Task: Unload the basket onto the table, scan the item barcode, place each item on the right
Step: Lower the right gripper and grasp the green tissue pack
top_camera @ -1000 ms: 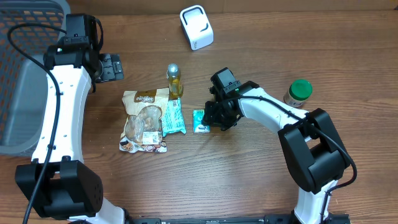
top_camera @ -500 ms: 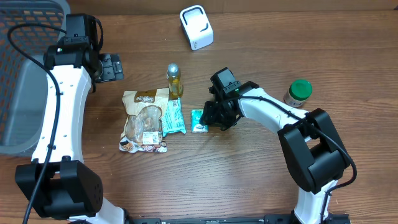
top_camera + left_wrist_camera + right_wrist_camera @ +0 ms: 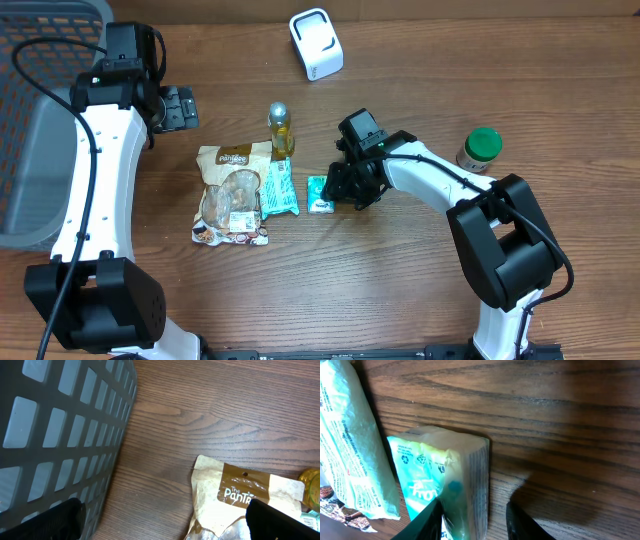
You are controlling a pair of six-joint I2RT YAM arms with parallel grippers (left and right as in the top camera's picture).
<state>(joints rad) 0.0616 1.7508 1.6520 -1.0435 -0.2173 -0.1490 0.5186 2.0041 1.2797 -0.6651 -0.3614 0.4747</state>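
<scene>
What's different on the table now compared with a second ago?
The right claw pushed the small teal packet a little leftward, toward the green bar. Its fingers straddle the packet's end with a gap showing, so nothing is clamped. The left claw, snack bag, bottle, jar and white scanner stayed put.

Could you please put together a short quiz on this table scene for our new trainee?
1. True or false: the green-lidded jar sits inside the grey basket.
2. Which gripper is at the teal packet? A) left gripper B) right gripper
3. Fill in: in the overhead view, the small ____ stands just above the mint wrapper.
Key: 1 false; 2 B; 3 bottle.
</scene>
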